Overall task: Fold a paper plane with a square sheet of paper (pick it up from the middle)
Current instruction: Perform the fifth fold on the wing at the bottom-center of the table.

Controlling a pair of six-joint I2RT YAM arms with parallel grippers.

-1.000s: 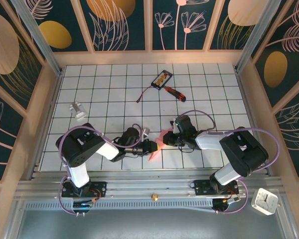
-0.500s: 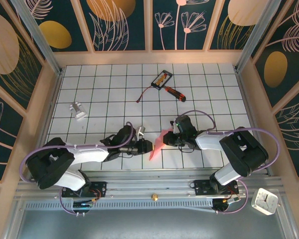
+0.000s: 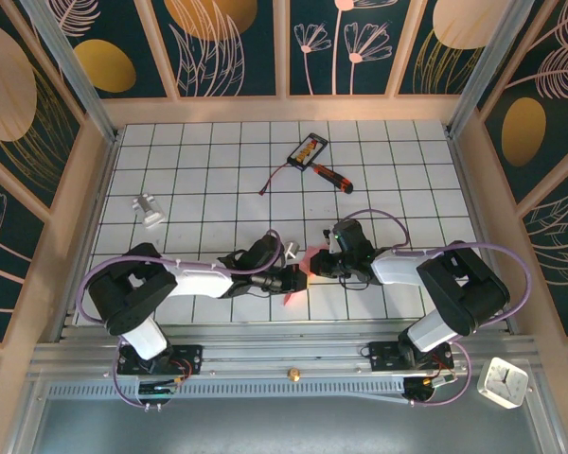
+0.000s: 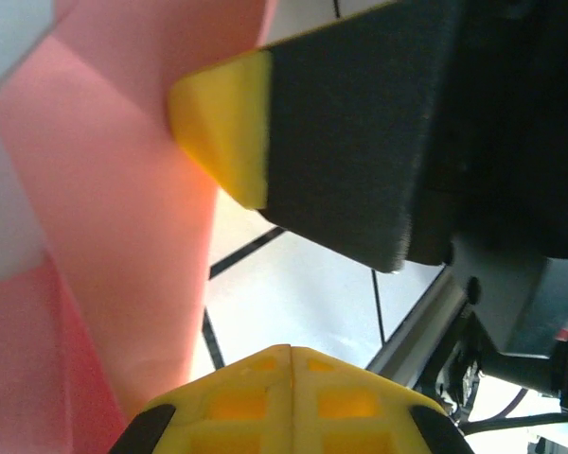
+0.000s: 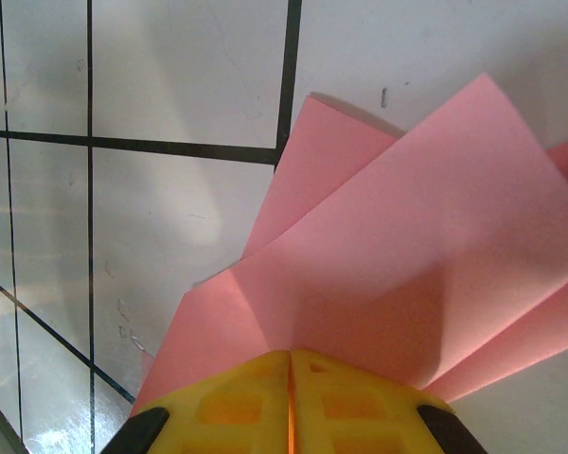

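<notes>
A: While both arms crowd in, where is the sheet of paper (image 5: 388, 246)?

B: On the counter (image 3: 199, 189), part-folded, between the two arms. The right end effector (image 5: 289, 378) is at the sheet's far-right end, clenched on it, and the pink folds fan straight out from its tips. The left end effector (image 4: 289, 369) is at the sheet's left flank, jaws pressed together. Paper runs just beside them; can't tell if any is pinched.

A: Long axis?

B: From the sheet's near tip to its far end, leaning a bit right. The left arm meets it crosswise, the right more end-on. Both are at the sheet, but the right has the clear hold, so I judge the next crease falls to the left, working sideways into the sheet.

A: Change from a second ago?

B: The left end effector was just short of the sheet's left edge, jaws slightly apart. Now it is in against the sheet and closed, and its elbow has shifted. The right arm hasn't moved. The screwdriver (image 3: 333, 174), well beyond the sheet's far side, is unmoved.
</notes>
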